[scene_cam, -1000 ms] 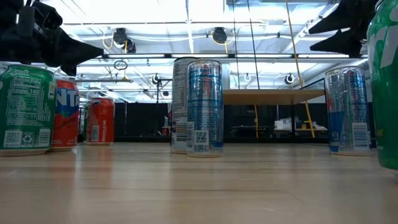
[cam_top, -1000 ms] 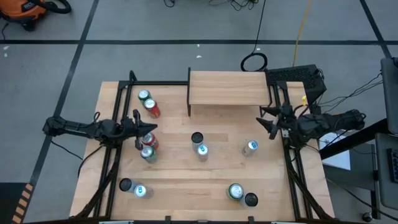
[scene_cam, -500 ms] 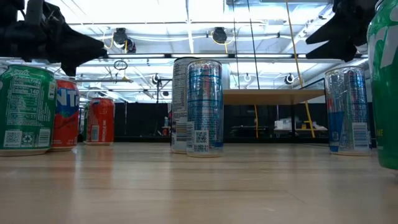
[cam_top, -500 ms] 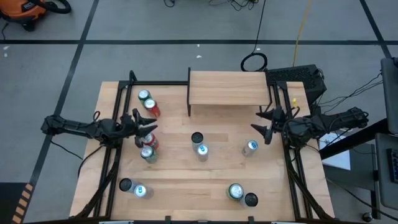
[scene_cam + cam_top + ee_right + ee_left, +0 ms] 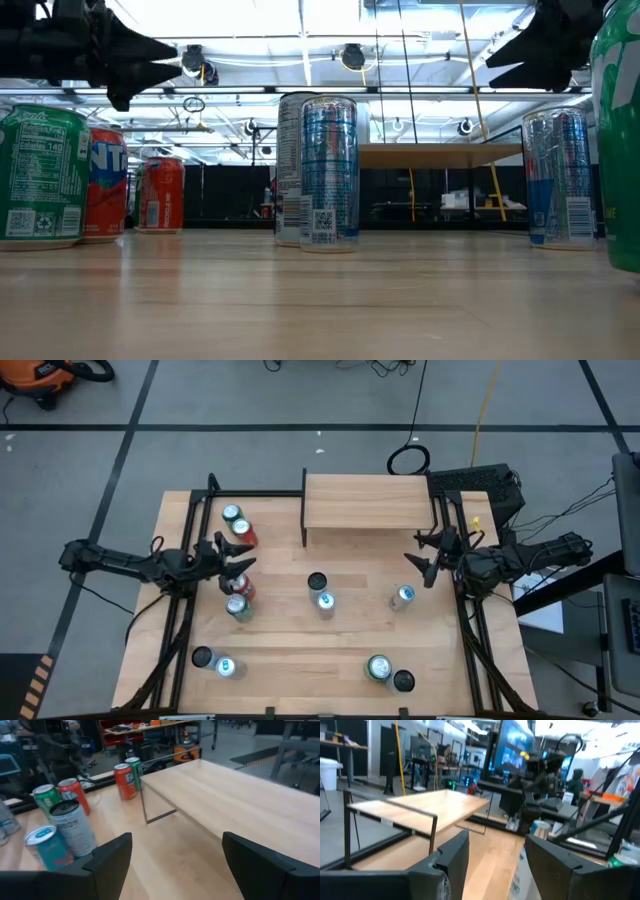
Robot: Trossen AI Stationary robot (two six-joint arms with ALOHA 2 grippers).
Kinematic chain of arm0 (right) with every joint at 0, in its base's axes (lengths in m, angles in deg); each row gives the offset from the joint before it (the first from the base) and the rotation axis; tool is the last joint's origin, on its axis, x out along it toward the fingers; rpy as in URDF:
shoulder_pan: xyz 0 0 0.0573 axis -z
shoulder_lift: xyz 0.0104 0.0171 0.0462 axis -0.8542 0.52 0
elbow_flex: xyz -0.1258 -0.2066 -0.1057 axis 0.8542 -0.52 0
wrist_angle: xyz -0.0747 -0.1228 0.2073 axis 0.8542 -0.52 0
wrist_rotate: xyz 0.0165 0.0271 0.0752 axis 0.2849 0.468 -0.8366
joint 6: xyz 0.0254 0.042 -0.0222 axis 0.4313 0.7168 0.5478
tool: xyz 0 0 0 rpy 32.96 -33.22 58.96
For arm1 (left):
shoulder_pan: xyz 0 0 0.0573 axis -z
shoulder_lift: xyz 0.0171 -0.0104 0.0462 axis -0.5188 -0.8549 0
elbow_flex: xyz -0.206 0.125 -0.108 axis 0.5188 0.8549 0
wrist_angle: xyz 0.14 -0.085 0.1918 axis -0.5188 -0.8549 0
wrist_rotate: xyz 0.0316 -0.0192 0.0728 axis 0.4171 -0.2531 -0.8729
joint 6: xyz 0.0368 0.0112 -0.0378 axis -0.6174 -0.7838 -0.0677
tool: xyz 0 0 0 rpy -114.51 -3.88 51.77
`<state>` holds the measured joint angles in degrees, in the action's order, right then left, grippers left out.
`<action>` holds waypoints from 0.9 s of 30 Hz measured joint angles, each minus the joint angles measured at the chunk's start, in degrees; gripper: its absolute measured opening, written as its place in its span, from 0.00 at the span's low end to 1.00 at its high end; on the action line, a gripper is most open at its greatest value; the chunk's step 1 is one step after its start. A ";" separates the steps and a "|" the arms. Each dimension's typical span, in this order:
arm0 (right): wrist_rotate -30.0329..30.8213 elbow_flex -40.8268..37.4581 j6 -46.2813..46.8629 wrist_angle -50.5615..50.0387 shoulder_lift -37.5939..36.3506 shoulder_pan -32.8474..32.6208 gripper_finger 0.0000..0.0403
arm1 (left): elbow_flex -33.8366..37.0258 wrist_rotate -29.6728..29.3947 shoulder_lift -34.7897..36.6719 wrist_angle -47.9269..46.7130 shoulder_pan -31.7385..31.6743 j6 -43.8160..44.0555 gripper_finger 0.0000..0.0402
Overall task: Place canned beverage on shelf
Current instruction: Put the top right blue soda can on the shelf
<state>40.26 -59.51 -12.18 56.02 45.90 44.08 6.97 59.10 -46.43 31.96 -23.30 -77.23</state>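
My left gripper (image 5: 232, 565) sits at the left middle of the overhead frame, its fingers parted with nothing between them, poised over the red can (image 5: 241, 588) and the green can (image 5: 238, 607) that stand touching each other on the table (image 5: 290, 650). My right gripper (image 5: 425, 554) is at the right middle, spread wide and empty, just beside the right end of the shelf (image 5: 368, 501) and near a slim blue can (image 5: 403, 596). The shelf stands at the top centre of the table, its light plank top bare, and no can rests on it. Two more cans, one green-topped (image 5: 232, 514) and one red (image 5: 245, 535), stand in the upper left of the table. At the centre a dark-topped can (image 5: 317, 581) touches a blue one (image 5: 325, 602). Along the lower edge sit a dark and a blue can (image 5: 225, 666) at the left, and a green can (image 5: 379, 668) with a dark can (image 5: 403, 681) at the right. The table is pale wood planking edged by black frame rails. Around it lies grey floor (image 5: 250, 400) crossed by dark tape lines, with an orange vacuum (image 5: 45, 375) in the upper left corner and a yellow cable (image 5: 487, 405) at the upper right. From table height, bright ceiling lights (image 5: 330, 25) fill the room behind the cans.
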 joint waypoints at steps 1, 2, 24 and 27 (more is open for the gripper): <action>-1.20 0.00 0.85 -0.03 0.01 0.00 0.74 | -0.04 -0.18 -0.73 0.99 -0.01 -0.07 0.48; -2.29 0.00 1.94 -0.02 0.06 -0.02 0.74 | -0.07 -0.50 -1.45 1.56 -0.03 -0.08 0.48; -16.28 0.07 2.37 9.24 0.02 -0.02 0.74 | -0.09 -4.43 -15.10 14.73 -2.30 -3.30 0.48; -16.28 0.07 4.11 6.37 0.02 -0.01 0.74 | -0.11 -4.32 -16.89 17.35 -2.67 -2.80 0.48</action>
<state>23.98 -59.45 -8.07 62.39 45.92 44.07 6.86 54.78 -63.32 49.31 -25.98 -80.03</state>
